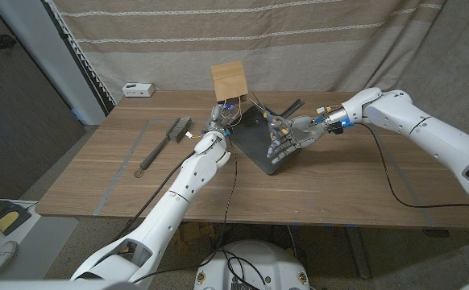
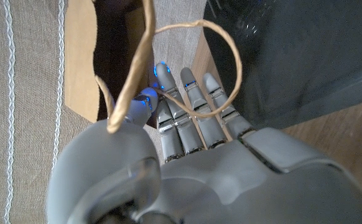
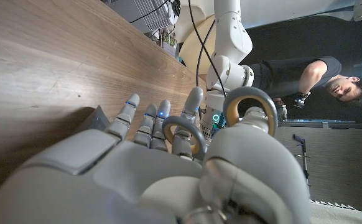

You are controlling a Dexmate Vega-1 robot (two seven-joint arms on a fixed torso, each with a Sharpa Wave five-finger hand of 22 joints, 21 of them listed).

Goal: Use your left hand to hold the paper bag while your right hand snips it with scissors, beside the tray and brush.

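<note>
While my left hand holds the paper bag upright by its handle, my open right hand has the scissors hooked on its fingers. Right hand sits over the dark tray; brush lies left.

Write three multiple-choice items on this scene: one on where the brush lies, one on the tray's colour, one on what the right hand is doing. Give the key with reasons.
1. Where does the brush lie relative to the paper bag?
A. to the robot's left of it
B. inside it
C. on the tray

2. What colour is the tray?
A. white
B. dark grey
C. red

3. What is the state of the right hand?
A. open, holding nothing
B. gripping the brush
C. open, with the scissors hooked on its fingers

Key: 1 A, the head view shows the brush on the wood, left of the bag. 2 B, the tray looks dark grey beside the bag. 3 C, the right wrist view shows the scissor handle rings among its fingers.
</note>
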